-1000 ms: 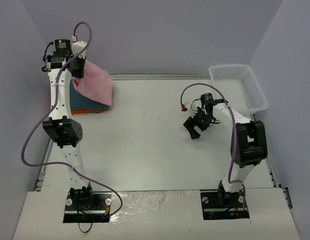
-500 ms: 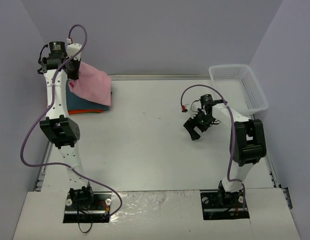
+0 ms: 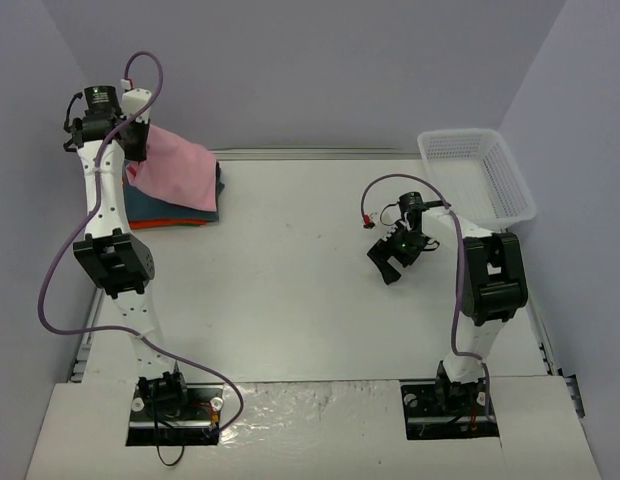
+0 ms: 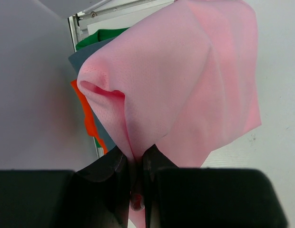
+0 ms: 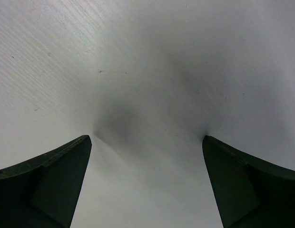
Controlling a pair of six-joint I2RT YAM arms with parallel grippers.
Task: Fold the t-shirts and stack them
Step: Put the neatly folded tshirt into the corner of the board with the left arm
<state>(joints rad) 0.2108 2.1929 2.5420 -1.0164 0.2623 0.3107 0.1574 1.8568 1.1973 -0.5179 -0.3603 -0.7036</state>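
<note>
My left gripper (image 3: 138, 140) is raised at the table's far left, shut on a bunched edge of the light pink t-shirt (image 3: 180, 170). The pink cloth hangs from it and drapes over a folded stack. In that stack lie the dark blue-grey t-shirt (image 3: 136, 201) and, under it, the bright orange t-shirt (image 3: 170, 222). In the left wrist view the pink t-shirt (image 4: 185, 80) fills the middle, pinched at the left gripper (image 4: 135, 161), with the blue-grey t-shirt (image 4: 85, 59) and the orange t-shirt (image 4: 83, 111) behind. My right gripper (image 3: 390, 257) stands open just above bare table (image 5: 147, 71), holding nothing.
A white mesh basket (image 3: 510, 175) stands at the far right corner. A strip of green cloth (image 4: 97, 38) shows at the back of the stack. The grey wall (image 4: 33, 95) is close behind the stack on the left.
The left gripper has moved left and slightly to the front with the pink t-shirt, drawing the cloth further over the stack. The right gripper has barely shifted.
</note>
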